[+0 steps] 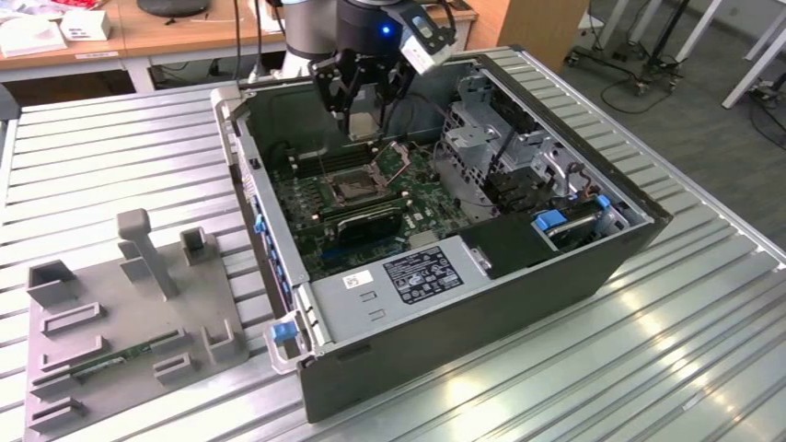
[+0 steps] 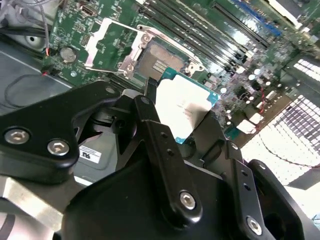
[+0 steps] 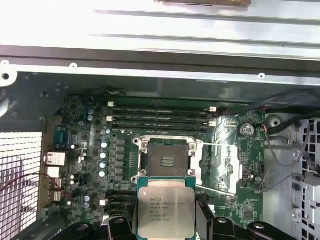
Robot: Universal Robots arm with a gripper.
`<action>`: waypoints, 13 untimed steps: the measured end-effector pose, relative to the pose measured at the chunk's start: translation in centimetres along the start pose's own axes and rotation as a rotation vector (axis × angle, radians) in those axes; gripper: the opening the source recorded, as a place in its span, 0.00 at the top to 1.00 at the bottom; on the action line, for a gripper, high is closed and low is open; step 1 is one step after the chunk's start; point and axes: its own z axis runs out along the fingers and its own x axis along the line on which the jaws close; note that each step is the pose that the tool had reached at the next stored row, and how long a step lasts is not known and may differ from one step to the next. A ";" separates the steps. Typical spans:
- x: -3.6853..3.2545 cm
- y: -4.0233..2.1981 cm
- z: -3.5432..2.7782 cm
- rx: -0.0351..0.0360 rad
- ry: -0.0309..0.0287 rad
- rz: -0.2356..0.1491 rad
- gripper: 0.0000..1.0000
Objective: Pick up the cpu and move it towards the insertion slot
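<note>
My gripper (image 1: 360, 112) hangs over the open computer case and is shut on the cpu (image 1: 363, 127), a flat silvery square chip held by its edges. In the first wrist view the cpu (image 3: 166, 212) sits between the two dark fingers (image 3: 205, 220), just short of the insertion slot (image 3: 167, 160) and above the board. The insertion slot (image 1: 348, 191) is a square socket with a dark centre in the green board, its silver retaining frame (image 2: 107, 42) swung open beside it. In the second wrist view the cpu (image 2: 182, 107) partly overlaps the edge of the insertion slot (image 2: 159, 61).
The case walls (image 1: 252, 175) ring the board, with a drive cage (image 1: 491, 138) and cables at the exterior view's right and a power supply (image 1: 418, 276) at the front. Memory slots (image 3: 160, 117) run beyond the socket. A grey fixture (image 1: 123, 322) with a green memory stick (image 1: 117, 357) lies outside.
</note>
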 end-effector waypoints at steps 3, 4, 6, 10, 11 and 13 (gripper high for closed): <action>-0.16 0.22 0.11 0.0001 -0.0003 0.006 0.45; -0.17 0.28 0.13 0.0001 -0.0005 0.010 0.45; -0.18 0.32 0.20 -0.0003 -0.0012 0.020 0.45; -0.18 0.62 0.24 -0.0005 -0.0015 0.029 0.45; -0.18 0.69 0.25 -0.0007 -0.0015 0.030 0.45; -0.18 0.69 0.25 -0.0007 -0.0015 0.030 0.45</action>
